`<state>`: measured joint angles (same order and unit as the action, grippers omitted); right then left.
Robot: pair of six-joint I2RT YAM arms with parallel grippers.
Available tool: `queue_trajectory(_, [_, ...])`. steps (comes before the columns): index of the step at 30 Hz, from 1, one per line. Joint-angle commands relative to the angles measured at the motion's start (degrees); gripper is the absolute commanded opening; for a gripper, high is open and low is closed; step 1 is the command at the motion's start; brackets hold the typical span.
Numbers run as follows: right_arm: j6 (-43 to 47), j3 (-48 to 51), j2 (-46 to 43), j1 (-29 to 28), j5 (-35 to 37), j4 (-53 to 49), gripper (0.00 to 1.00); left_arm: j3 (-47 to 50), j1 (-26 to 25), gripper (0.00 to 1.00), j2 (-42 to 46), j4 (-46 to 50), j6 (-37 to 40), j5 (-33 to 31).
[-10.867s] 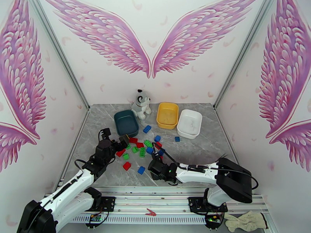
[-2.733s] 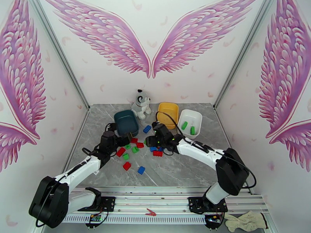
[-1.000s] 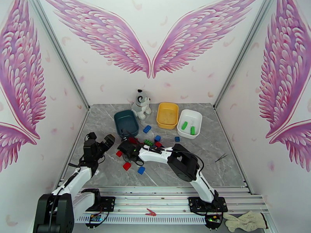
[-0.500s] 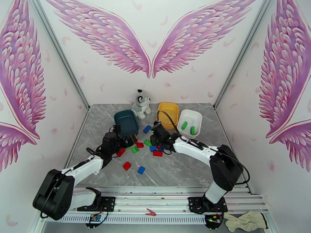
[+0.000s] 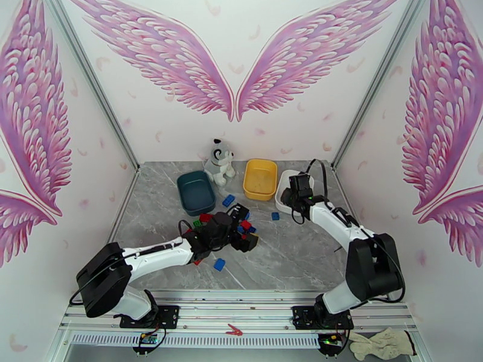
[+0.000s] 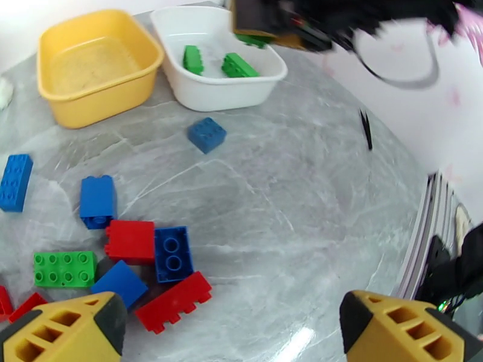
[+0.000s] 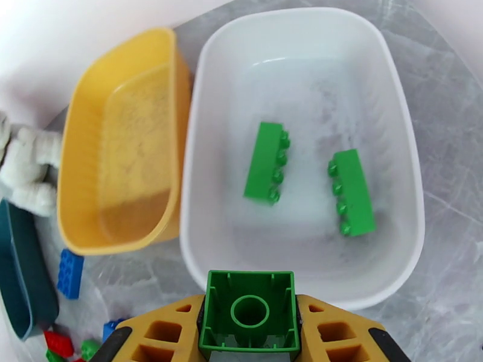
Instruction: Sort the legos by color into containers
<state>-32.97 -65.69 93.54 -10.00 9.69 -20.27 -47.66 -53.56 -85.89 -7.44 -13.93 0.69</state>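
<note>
We work over the grey marbled counter (image 5: pixel 302 248). The white tub (image 7: pixel 302 16) takes the greens. The yellow tub (image 7: pixel 78 134) stands just beside it, bare inside, and the teal tub (image 5: pixel 181 187) sits further left.

Our right hand (image 7: pixel 249 339) pinches a green brick (image 7: pixel 249 312), hollow side up, right over the white tub's near rim. Two green bricks (image 7: pixel 265 162) already lie on the tub's floor. We judge it best to carry the brick further in, over the bare floor near those two, and to let go low. Dropped here, it may strike the rim and fall outside.

Our left hand (image 6: pixel 232 330) hangs spread wide, holding nothing, above the loose bricks (image 6: pixel 151 260) of red, blue and green on the counter.

We find no brand, label or readable writing anywhere.
</note>
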Motion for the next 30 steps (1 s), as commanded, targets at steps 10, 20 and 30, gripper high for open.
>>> queue_trajectory(10, [2.1,-8.7,5.8,2.1,-3.5,-4.1,0.72,-0.5,-0.1,0.99,1.7,2.5,4.7,-10.0])
queue_trajectory(20, [4.8,0.6,-5.0,-9.0,-6.7,0.4,0.70,5.7,9.1,0.99,10.7,1.5,-2.0,-11.6])
queue_trajectory(30, [4.2,1.8,-0.8,-29.0,-5.2,3.5,0.70,11.6,24.9,0.99,16.7,2.3,-12.9,-8.0])
